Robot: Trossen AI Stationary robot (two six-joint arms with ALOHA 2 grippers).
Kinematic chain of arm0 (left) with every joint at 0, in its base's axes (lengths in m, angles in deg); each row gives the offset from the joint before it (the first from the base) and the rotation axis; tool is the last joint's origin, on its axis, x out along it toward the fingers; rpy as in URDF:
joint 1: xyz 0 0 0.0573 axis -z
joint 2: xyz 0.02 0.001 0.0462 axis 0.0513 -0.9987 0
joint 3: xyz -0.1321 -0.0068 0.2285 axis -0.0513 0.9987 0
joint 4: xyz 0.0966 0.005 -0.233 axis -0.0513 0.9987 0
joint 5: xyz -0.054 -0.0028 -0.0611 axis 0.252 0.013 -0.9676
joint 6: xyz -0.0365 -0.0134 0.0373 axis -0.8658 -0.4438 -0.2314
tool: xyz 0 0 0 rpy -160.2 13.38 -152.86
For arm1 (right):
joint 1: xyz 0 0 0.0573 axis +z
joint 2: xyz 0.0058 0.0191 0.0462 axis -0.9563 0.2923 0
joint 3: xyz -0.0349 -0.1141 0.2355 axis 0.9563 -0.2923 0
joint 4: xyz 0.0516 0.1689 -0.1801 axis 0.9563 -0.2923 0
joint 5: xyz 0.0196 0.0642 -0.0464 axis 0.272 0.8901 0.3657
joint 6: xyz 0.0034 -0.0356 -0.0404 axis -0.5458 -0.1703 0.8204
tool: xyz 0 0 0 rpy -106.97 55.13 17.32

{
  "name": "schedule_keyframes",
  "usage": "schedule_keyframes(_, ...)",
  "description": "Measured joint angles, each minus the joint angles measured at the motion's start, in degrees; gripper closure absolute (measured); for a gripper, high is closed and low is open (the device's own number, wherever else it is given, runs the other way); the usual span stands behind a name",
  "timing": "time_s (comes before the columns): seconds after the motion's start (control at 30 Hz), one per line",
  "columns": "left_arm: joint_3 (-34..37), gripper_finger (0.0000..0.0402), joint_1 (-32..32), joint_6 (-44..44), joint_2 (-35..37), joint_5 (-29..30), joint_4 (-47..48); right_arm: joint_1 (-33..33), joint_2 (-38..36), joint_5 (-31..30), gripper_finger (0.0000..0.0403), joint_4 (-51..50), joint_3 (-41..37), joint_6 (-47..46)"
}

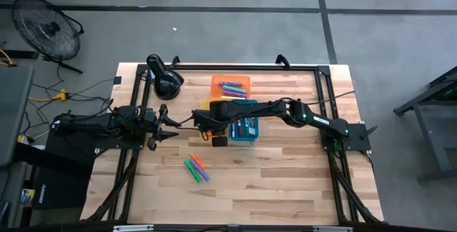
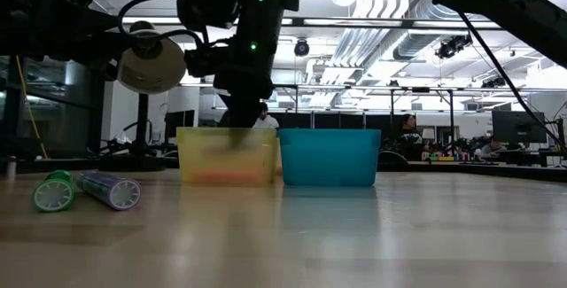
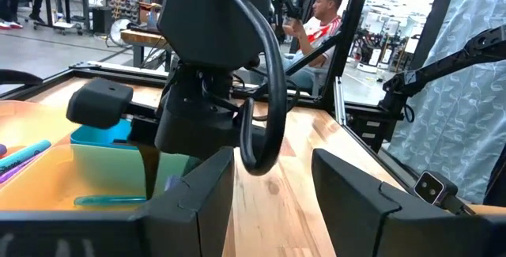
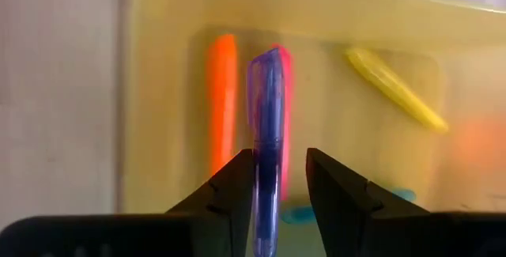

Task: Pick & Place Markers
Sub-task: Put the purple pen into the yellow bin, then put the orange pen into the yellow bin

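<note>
Standing by the wooden desk (image 1: 285, 182), I saw its black frame running round the edges and both dark arms stretched over the top. The right arm (image 1: 285, 109) reached from its base far across the middle, while the left arm (image 1: 93, 126) waited low along the left side. Three trays sat close together toward the back: an orange tray (image 1: 218, 82) farthest back, a blue tray (image 2: 330, 157) in front of it, and a yellow tray (image 2: 226, 151) just beside the blue one, right under the right arm's wrist. The left pincer (image 3: 273, 162) hovered near the trays with its two fingers spread and nothing between them. The right pincer (image 4: 279, 158) hung directly above the yellow tray, pointing down into it, its fingers parted. A purple marker (image 4: 266, 107) stood between those fingers, close against one of them with a clear gap on the other side, so it was not being pinched. Below it, on the floor of the yellow tray, lay an orange marker (image 4: 223, 91), a pink one mostly hidden behind the purple, and a yellow marker (image 4: 395, 91) lying at a slant off to the side. More markers lay in the orange and blue trays. A small loose cluster of markers (image 1: 196, 168), green, orange and purple, rested on the bare desk well in front of the trays, nearer the front edge.
</note>
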Motion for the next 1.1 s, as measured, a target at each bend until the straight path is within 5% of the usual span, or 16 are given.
schedule_keyframes(0.4,0.00,0.0232,0.00,0.00,0.00,0.00,0.00,0.68,-0.02,-6.28,0.0294,-2.35,0.00,-0.22)
schedule_keyframes(0.77,0.00,0.0232,0.00,0.02,0.00,0.02,0.00,5.79,-2.90,-23.32,0.0294,-3.22,0.00,1.70)
schedule_keyframes(0.93,0.00,0.0232,0.00,0.00,0.00,0.02,-0.02,9.06,-4.00,-22.59,0.0290,-0.62,0.04,-1.36)
schedule_keyframes(1.1,0.00,0.0232,0.00,0.01,-0.02,0.02,0.00,11.97,-4.09,-17.91,0.0235,2.18,0.04,-11.38)
